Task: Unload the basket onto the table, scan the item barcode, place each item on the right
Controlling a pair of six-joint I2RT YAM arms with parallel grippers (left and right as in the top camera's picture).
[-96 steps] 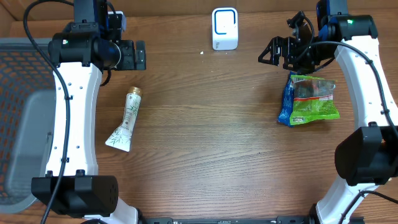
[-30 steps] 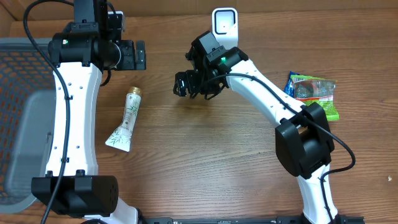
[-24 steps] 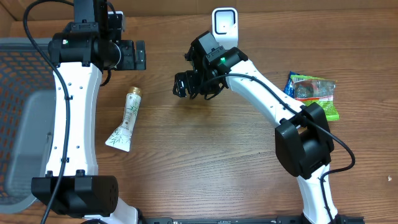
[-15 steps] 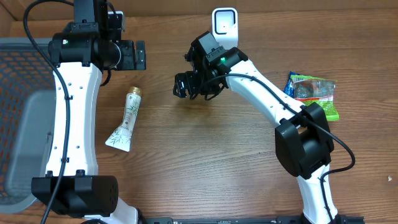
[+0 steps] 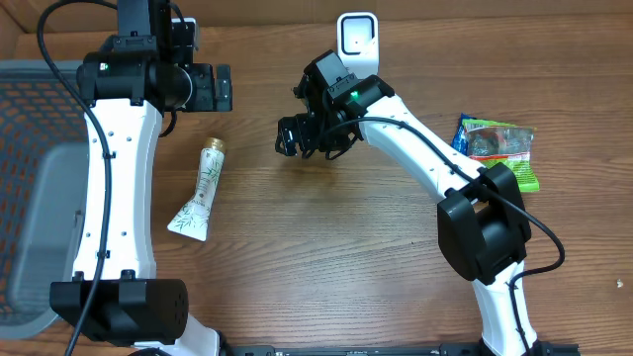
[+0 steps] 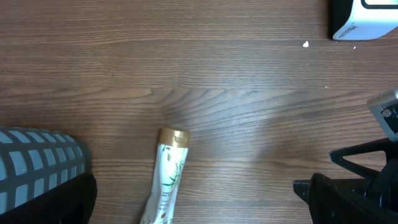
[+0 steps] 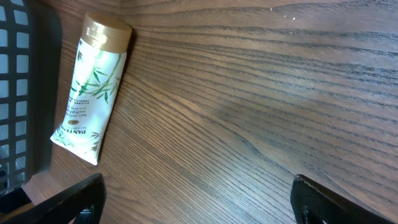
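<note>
While left hand (image 5: 222, 88) and right hand (image 5: 290, 135) hover wide open and empty, wood-grain table (image 5: 326, 247), white tube (image 5: 201, 188), mesh basket (image 5: 30, 148)

Soft, even overhead light fills the wooden table (image 5: 326, 257), and all three views are bright and sharp. A pale sheen streaks the grain in the right wrist view. A faint shadow sits beneath the right arm (image 5: 415, 138). The scanner (image 5: 357, 44) verges on overexposure. Dark fingers (image 7: 348, 205) of the right gripper (image 7: 198, 180) blur at the frame's lower edge.

White bamboo-print tube (image 5: 201, 188), gold cap, lying flat left of centre, white scanner (image 5: 357, 44) upright behind
</note>
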